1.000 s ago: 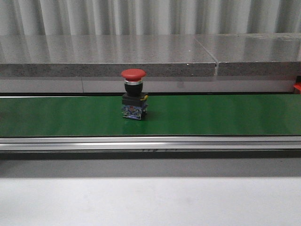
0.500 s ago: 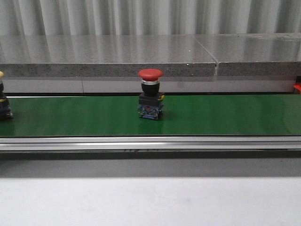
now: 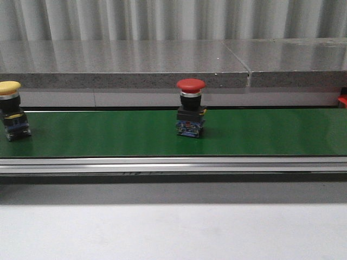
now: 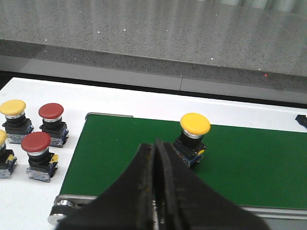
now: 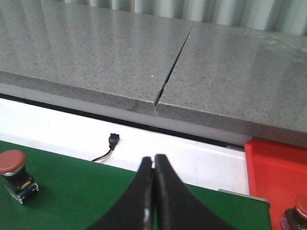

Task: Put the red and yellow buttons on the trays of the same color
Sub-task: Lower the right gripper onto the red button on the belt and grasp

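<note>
A red button (image 3: 191,108) stands upright near the middle of the green conveyor belt (image 3: 271,132). A yellow button (image 3: 11,116) stands on the belt at its far left. In the left wrist view my left gripper (image 4: 156,143) is shut and empty, hovering over the belt's end, with the yellow button (image 4: 194,136) just beyond its tips. My right gripper (image 5: 153,158) is also shut and empty above the belt. The red button (image 5: 13,175) is off to its side. A red tray (image 5: 276,163) lies past the belt's other end. No yellow tray is in view.
Beside the belt's left end, two red buttons (image 4: 52,122) (image 4: 37,153) and two yellow ones (image 4: 13,120) stand on the white table. Another red button (image 5: 300,211) sits in the red tray. A small black connector with wires (image 5: 112,140) lies behind the belt. A grey stone ledge (image 3: 162,65) runs along the back.
The red button has travelled to the right along the belt. The yellow button has come into view at the belt's left end and also moves right.
</note>
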Tool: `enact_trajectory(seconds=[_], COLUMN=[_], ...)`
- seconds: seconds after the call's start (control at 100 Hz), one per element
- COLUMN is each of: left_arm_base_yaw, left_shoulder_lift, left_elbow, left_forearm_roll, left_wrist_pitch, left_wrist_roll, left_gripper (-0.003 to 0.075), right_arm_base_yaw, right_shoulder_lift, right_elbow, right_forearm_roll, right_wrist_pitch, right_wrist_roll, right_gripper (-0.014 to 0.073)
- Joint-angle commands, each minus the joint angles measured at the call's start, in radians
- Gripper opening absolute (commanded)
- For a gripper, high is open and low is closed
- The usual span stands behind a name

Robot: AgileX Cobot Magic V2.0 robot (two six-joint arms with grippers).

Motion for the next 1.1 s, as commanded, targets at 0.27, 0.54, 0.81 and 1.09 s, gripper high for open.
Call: enact_trajectory(seconds=[0.27,0.54,0.81,1.09], left_arm_base_yaw=[-0.007,-0.007,-0.007,-0.007], left_shoulder_lift=[0.006,0.006,0.006,0.006], left_elbow=[-0.027,-0.027,-0.027,-0.027], left_forearm_roll=[0.0,0.0,0.0,0.0], left_wrist_pitch=[-0.065,-0.065,-0.065,-0.065], left_wrist_roll=[0.001,0.001,0.001,0.001], left_gripper=[-0.0021,-0.0021,-0.0021,-0.0021], right_arm_base_yaw=[0.001,0.001,0.001,0.001], right_shoulder_lift=[0.0,0.0,0.0,0.011], right_elbow=[-0.027,-0.027,-0.027,-0.027], right_forearm_roll=[0.021,0.021,0.021,0.023], right_wrist_pitch=[-0.035,0.033,0.084,0.05], right_wrist_roll=[-0.003,-0.003,-0.002,0.0], right_gripper=[-0.0064,0.0184,0.0597,0.0593])
